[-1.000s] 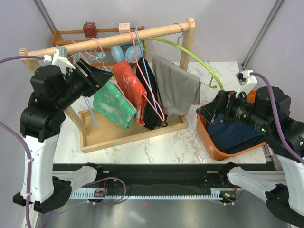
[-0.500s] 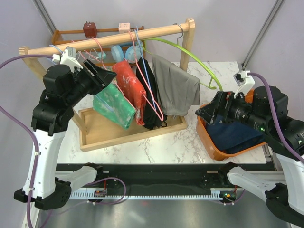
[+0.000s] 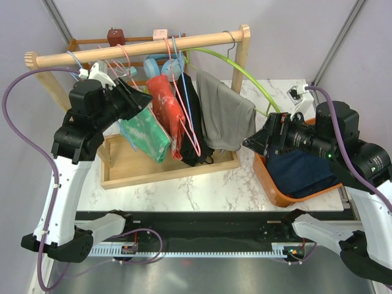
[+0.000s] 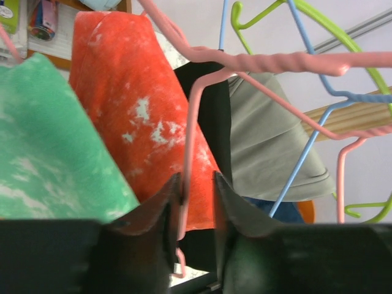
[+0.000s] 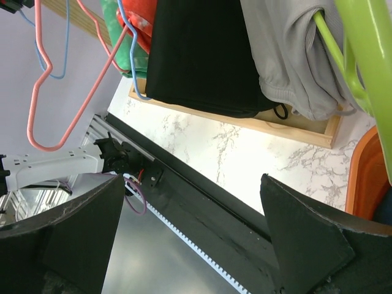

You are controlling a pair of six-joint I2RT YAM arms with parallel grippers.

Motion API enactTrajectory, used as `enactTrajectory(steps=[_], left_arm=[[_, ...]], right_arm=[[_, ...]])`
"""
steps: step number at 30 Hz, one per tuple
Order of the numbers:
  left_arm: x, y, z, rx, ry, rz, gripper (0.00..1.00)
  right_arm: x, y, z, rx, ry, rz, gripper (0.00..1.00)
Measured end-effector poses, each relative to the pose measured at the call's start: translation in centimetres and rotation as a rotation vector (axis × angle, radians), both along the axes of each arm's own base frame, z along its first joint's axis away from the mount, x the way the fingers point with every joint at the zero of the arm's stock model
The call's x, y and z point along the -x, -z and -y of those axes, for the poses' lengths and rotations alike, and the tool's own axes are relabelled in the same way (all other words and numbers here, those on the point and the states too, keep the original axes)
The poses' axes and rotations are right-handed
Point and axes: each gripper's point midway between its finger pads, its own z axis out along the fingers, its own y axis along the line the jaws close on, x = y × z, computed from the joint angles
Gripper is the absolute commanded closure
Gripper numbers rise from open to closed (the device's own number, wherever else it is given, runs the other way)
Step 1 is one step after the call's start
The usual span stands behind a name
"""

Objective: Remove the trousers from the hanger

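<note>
The mint-green trousers [image 3: 147,130] hang folded at the left of the wooden rail [image 3: 141,50] and show in the left wrist view [image 4: 43,153]. The dark navy trousers [image 3: 303,173] lie in the orange basket [image 3: 264,174]. My left gripper [image 3: 142,99] is at the top of the mint-green pair. In its wrist view the left gripper [image 4: 196,180] has its jaws narrowly apart with a pink hanger wire [image 4: 185,141] between them, against the left finger. My right gripper [image 3: 251,141] is wide open and empty, by the basket's left rim; it also shows in the right wrist view [image 5: 193,177].
A red garment [image 3: 166,110], a black garment [image 3: 193,125] and a grey garment [image 3: 226,113] hang to the right of the mint-green pair. Pink, blue and green wire hangers [image 3: 263,92] crowd the rail. The rack's wooden tray base [image 3: 128,168] sits on the marble table.
My left arm has moved right and in toward the hanging clothes. My right gripper has moved a little left toward the grey garment. The rack has shifted slightly.
</note>
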Motion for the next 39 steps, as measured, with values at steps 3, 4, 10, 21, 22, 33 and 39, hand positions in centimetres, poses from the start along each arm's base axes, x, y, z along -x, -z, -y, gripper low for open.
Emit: enactTrajectory(steps=[3,4,10,21,22,33,39], left_arm=[[0.0,0.2,0.0,-0.004,0.004,-0.005,0.85],[0.1,0.2,0.0,-0.004,0.004,-0.005,0.87],[1.0,-0.1,0.0,0.002,0.013,0.004,0.98],[3.7,-2.5,-0.2,0.034,0.039,0.03,0.98],[4.0,-3.2,-0.2,0.042,0.047,0.04,0.98],[6.6,-7.3,0.7,0.122,0.123,0.112,0.98],[7.6,-8.0,1.4,0.167,0.167,0.103,0.98]], right_arm=[[0.0,-0.1,-0.1,-0.005,-0.003,0.004,0.02],[0.0,-0.2,-0.1,-0.007,-0.003,0.005,0.02],[-0.1,-0.4,-0.1,-0.014,-0.004,0.015,0.02],[0.1,-1.1,-0.7,-0.036,-0.039,0.035,0.03],[0.1,-1.2,-0.9,-0.039,-0.048,0.038,0.03],[0.2,-6.8,-3.2,-0.14,-0.189,0.159,0.04],[0.6,-12.3,-5.2,-0.286,-0.3,0.273,0.04]])
